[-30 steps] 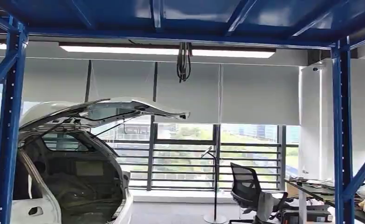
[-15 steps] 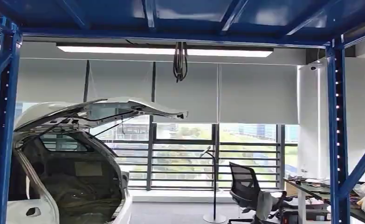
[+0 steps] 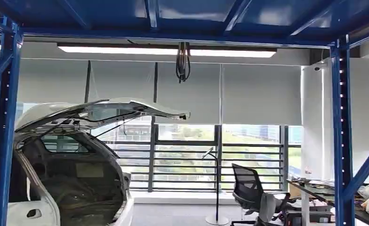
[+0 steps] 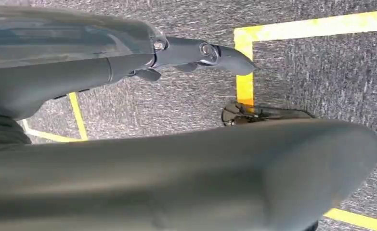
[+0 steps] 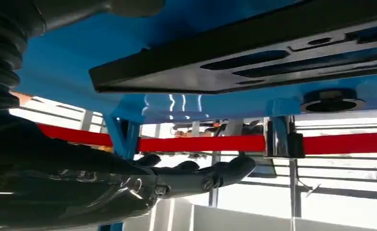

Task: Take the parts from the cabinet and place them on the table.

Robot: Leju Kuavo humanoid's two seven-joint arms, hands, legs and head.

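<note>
Since a second ago the whole head view has slid a little, the blue frame posts and hanging cables sitting slightly further left, so the camera has turned while the room's things kept their places; over the last half second almost nothing shifts.

From the head camera a blue steel frame [image 3: 340, 136] borders the scene, with blue beams overhead and a long ceiling light [image 3: 166, 50] behind them. A bundle of black cables [image 3: 183, 61] hangs from the ceiling. At lower left stands a white car [image 3: 74, 188] with its tailgate raised. Behind it are grey roller blinds and a railed window [image 3: 187, 160]. A black office chair [image 3: 253, 193] stands near a cluttered desk [image 3: 314, 188] at lower right, and a thin floor stand [image 3: 217, 188] rises just left of the chair.

The left hand [image 4: 196, 53] hangs over grey carpet [image 4: 321, 72] marked with yellow tape lines [image 4: 311, 26]; its fingers lie straight and apart, holding nothing. The right hand [image 5: 196, 175] is raised beneath a blue shelf panel [image 5: 80, 62] carrying a black bracket [image 5: 244, 57], with a red bar [image 5: 201, 143] beyond; its fingers are extended and empty, touching nothing visible.

Which object is a part or the cabinet cannot be told from these views.
</note>
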